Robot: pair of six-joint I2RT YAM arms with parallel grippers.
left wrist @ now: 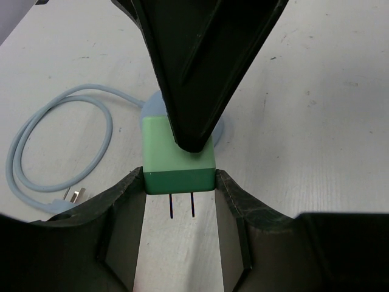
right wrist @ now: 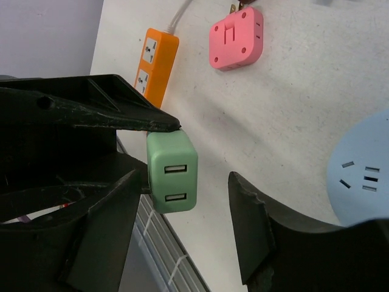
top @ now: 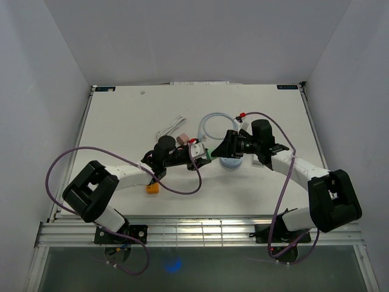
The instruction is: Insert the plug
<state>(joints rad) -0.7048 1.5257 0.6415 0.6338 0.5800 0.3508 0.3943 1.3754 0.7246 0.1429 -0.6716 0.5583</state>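
Left hand [left wrist: 179, 177] clamped on the green charger [right wrist: 172, 180], prongs pointing back at its own wrist. Right hand [right wrist: 182, 179] open, fingers straddling the charger's USB end, gap on one side. Round blue socket [right wrist: 363, 176] sits nearby on the surface [right wrist: 292, 103].

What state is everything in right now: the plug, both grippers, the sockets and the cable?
plug: held, prongs bare, USB ports empty.
left gripper: shut on plug.
right gripper: open around plug, one finger touching it.
blue socket: on table, slots empty.
orange strip: outlets empty.
pink adapter: lying loose, nothing plugged in.
cable: coiled, end unplugged.
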